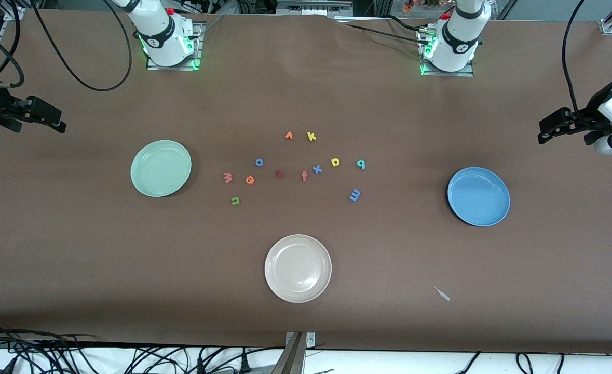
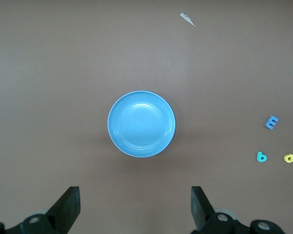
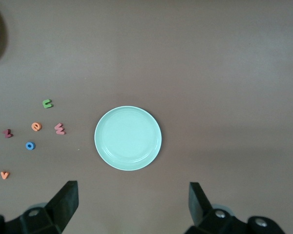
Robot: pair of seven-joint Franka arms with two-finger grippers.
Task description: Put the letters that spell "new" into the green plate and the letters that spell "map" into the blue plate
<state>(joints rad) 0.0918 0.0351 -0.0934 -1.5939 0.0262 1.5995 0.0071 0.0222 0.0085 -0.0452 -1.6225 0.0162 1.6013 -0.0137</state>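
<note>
Subject items: six small foam letters lying flat on the table [image 1: 77, 259] in a loose cluster between the two target plates. The green n [image 1: 235, 200], orange e [image 1: 249, 179] and pink-red w [image 1: 228, 177] sit at the end of the cluster toward the green plate [image 1: 161, 168]. The blue m [image 1: 355, 195], teal p [image 1: 361, 164] and yellow a [image 1: 335, 162] sit toward the blue plate [image 1: 478, 196]. None is in a plate; both plates hold nothing.

Handling assessment: the letters are judged very light, soft and slightly compressible, not fragile, thin enough that a grip must come from straight above with the tips almost at the table surface. Best hold is across a narrow stroke or the outer edges. Risk: the piece may skid or tip when pinched, and neighbours such as the blue x [image 1: 316, 169] and orange-red f [image 1: 304, 176] lie close.

Arm pose: the left gripper [image 1: 555, 126] hangs high above the table at the left arm's end, fingers [image 2: 68, 207] spread wide, grasping nothing, its camera looking down on the blue plate. The right gripper [image 1: 43, 115] mirrors this at the right arm's end, fingers [image 3: 66, 204] likewise released. Both arms wait.
</note>
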